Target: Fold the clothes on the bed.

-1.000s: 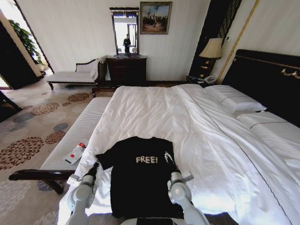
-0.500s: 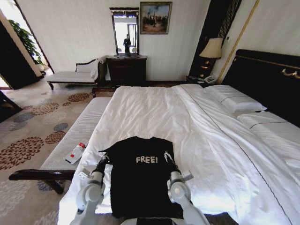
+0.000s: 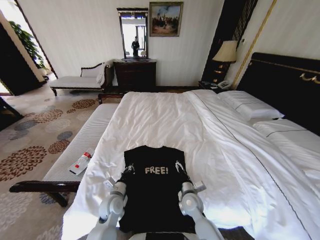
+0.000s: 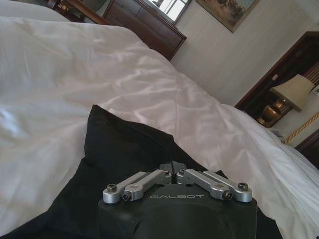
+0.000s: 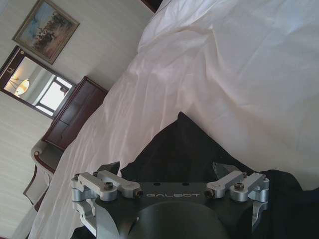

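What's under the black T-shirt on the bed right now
The black T-shirt lies flat on the bed's white duvet, which shows all around it. The left gripper is shut on its folded-in sleeve edge. Whatever lies beneath the cloth itself is covered.

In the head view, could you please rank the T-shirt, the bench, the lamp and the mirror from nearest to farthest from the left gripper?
1. T-shirt: under the left gripper, on the bed.
2. Bench: to its left, beside the bed.
3. Lamp: far off to the right, by the headboard.
4. Mirror: on the far wall; close to the lamp, hard to call.
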Available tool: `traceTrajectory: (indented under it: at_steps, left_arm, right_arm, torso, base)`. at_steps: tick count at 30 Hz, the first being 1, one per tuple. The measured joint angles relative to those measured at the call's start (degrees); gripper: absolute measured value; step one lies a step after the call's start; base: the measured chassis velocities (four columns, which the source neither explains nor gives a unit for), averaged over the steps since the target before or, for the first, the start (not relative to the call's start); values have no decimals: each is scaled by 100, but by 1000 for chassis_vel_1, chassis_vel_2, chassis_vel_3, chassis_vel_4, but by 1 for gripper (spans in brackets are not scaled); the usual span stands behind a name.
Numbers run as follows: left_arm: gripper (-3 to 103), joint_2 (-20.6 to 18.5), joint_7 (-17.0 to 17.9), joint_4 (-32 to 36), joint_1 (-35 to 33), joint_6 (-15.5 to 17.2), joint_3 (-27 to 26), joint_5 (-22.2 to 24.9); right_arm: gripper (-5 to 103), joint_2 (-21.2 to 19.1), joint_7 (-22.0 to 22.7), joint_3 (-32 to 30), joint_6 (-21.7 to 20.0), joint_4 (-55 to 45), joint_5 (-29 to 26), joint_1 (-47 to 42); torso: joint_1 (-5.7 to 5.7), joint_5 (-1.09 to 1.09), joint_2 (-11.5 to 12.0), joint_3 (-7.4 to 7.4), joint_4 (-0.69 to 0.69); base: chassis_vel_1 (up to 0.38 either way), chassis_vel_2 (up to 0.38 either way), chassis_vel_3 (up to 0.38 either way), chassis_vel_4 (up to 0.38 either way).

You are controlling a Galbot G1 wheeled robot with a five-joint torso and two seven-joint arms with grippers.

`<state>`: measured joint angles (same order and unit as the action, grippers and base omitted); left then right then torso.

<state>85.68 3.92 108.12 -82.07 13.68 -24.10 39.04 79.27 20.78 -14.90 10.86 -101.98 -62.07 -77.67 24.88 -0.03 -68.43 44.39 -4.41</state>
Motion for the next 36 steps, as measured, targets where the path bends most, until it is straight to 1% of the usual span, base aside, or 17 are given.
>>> traceTrajectory:
  at_steps: [15,16,17,20,21,24,26,28,30,31,33,34,35,36]
  left_arm:
    - [0,80,80,-208,119,23,223,148]
    - [6,83,100,-207,114,35,224,165]
    - [6,83,100,-207,114,35,224,165]
    - [22,94,160,-142,59,113,213,199]
    - [22,94,160,-142,59,113,213,199]
    - [38,98,188,-28,-16,179,197,246]
    - [38,100,192,19,-37,195,190,273]
    - [49,106,204,71,-58,200,159,297]
    - [59,119,239,149,-71,203,64,359]
    - [59,119,239,149,-71,203,64,359]
    - [70,136,344,247,-96,210,-110,466]
    - [70,138,413,295,-120,215,-226,540]
    - [70,138,413,295,-120,215,-226,540]
    - [76,136,511,350,-156,232,-376,617]
  right_arm:
    - [100,-14,-14,-46,8,53,34,-10]
    - [100,-15,-15,-43,9,48,41,-10]
    - [100,-15,-15,-43,9,48,41,-10]
    - [100,-20,-15,-24,9,28,55,-8]
    - [100,-20,-15,-24,9,28,55,-8]
    - [100,-28,-15,0,9,26,58,-8]
    - [100,-30,-15,9,9,24,59,-8]
    - [100,-30,-15,20,9,14,60,-13]
    - [100,-37,-15,23,9,8,60,-18]
    - [100,-37,-15,23,9,8,60,-18]
    - [100,-65,-15,19,9,11,54,-13]
    - [100,-85,-15,9,8,28,44,4]
    - [100,-85,-15,9,8,28,44,4]
    - [100,-117,-15,-3,4,61,30,39]
  torso:
    - [0,-1,0,0,0]
    - [0,-1,0,0,0]
    - [0,-1,0,0,0]
    - [0,-1,0,0,0]
    - [0,-1,0,0,0]
    - [0,-1,0,0,0]
    - [0,-1,0,0,0]
    - [0,-1,0,0,0]
    - [0,-1,0,0,-1]
    - [0,-1,0,0,-1]
    - [0,-1,0,0,-1]
    - [0,-1,0,0,-1]
    - [0,-1,0,0,-1]
    - [0,-1,0,0,-1]
  base:
    - [0,0,0,0]
    - [0,0,0,0]
    - [0,0,0,0]
    - [0,0,0,0]
    - [0,0,0,0]
    - [0,0,0,0]
    - [0,0,0,0]
    - [0,0,0,0]
    - [0,0,0,0]
    - [0,0,0,0]
    - [0,0,0,0]
    - [0,0,0,0]
    - [0,0,0,0]
    - [0,0,0,0]
